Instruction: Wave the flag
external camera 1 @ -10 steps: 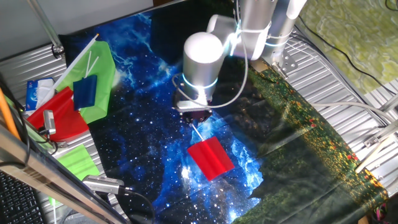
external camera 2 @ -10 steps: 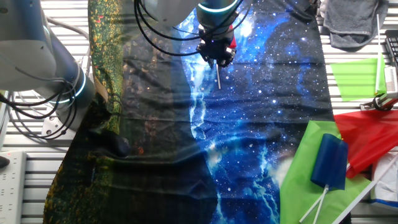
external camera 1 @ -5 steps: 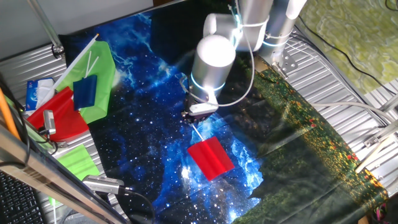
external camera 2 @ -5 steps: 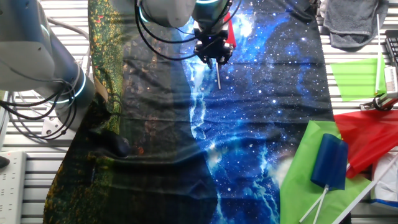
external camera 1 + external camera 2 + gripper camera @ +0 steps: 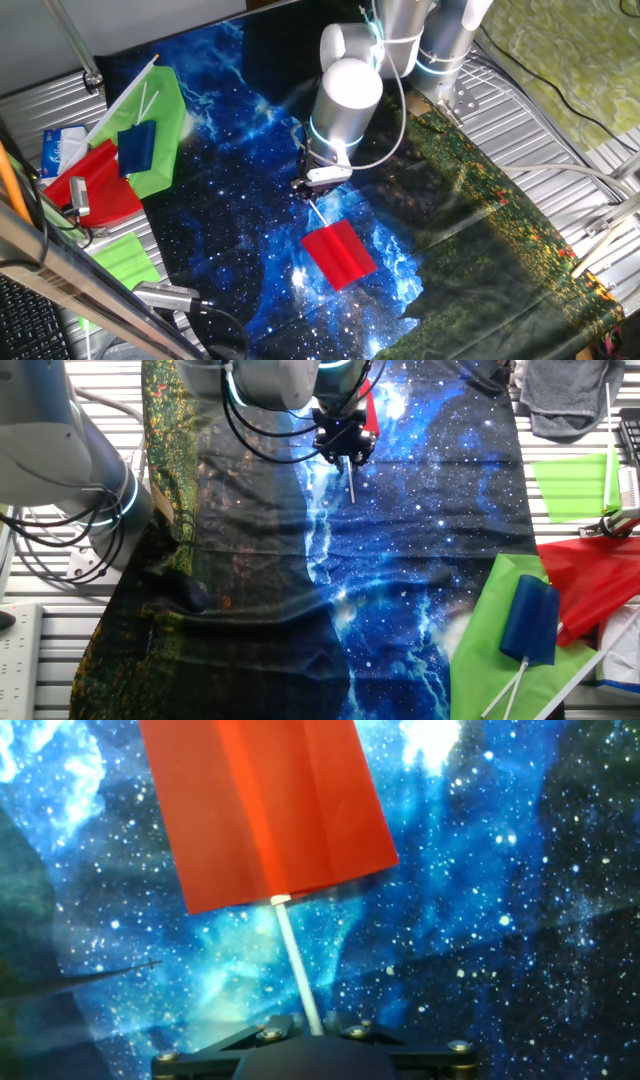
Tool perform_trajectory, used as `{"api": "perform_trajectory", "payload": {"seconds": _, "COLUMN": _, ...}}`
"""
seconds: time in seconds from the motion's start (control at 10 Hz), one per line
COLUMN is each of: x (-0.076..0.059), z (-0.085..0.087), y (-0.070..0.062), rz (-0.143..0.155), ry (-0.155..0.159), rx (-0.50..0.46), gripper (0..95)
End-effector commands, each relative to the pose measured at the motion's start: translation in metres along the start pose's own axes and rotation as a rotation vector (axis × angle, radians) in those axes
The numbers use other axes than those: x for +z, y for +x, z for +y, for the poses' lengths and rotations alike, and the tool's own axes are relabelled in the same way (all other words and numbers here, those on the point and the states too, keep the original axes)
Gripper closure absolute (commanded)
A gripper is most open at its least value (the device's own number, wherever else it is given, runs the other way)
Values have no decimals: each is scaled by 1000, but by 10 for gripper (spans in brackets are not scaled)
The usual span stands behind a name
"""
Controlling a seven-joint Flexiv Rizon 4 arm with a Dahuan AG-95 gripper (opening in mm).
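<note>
The flag is a small bright red cloth (image 5: pixel 339 253) on a thin white stick (image 5: pixel 316 212), over the blue starry cloth. My gripper (image 5: pixel 311 188) is shut on the stick partway along. In the hand view the red flag (image 5: pixel 262 805) fills the top and its stick (image 5: pixel 298 980) runs down into my closed jaws (image 5: pixel 312 1032). In the other fixed view my gripper (image 5: pixel 343 452) holds the stick (image 5: pixel 351 484), and only a sliver of the red flag (image 5: pixel 371 412) shows behind the arm.
A larger red flag (image 5: pixel 95 182) with a rolled blue flag (image 5: pixel 136 146) beside it and lime-green flags (image 5: pixel 160 120) lie at the left. In the other fixed view they lie at the lower right (image 5: pixel 530 618). Metal table slats (image 5: pixel 520 110) surround the cloth.
The arm's wrist has swung to the right and tilted over the last second. The gripper stays shut on the stick; the flag lies in nearly the same place.
</note>
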State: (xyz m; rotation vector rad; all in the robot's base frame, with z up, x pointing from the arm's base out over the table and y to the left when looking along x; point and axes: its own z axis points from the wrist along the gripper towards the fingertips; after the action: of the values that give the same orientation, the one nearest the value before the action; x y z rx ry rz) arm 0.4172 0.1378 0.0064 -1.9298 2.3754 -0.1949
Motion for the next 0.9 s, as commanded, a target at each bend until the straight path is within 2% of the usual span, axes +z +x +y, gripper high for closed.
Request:
{"api": "perform_trajectory", "payload": {"seconds": 0.1, "x": 0, "z": 1, "y": 0, "rz": -11, "ry": -9, "rx": 11, "gripper": 950}}
{"api": "perform_trajectory", "payload": {"seconds": 0.5, "x": 0, "z": 1, "y": 0, "rz": -44, "ry": -28, "rx": 52, "gripper": 950}}
{"api": "perform_trajectory", "payload": {"seconds": 0.7, "x": -5, "z": -1, "y": 1, "rz": -47, "ry": -72, "rx": 118, "gripper": 950}}
{"api": "perform_trajectory", "payload": {"seconds": 0.8, "x": -14, "z": -3, "y": 3, "rz": -34, "ry": -107, "rx": 158, "gripper": 950}}
{"api": "perform_trajectory", "payload": {"seconds": 0.9, "x": -20, "z": -5, "y": 4, "rz": -29, "ry": -122, "rx": 180, "gripper": 950}}
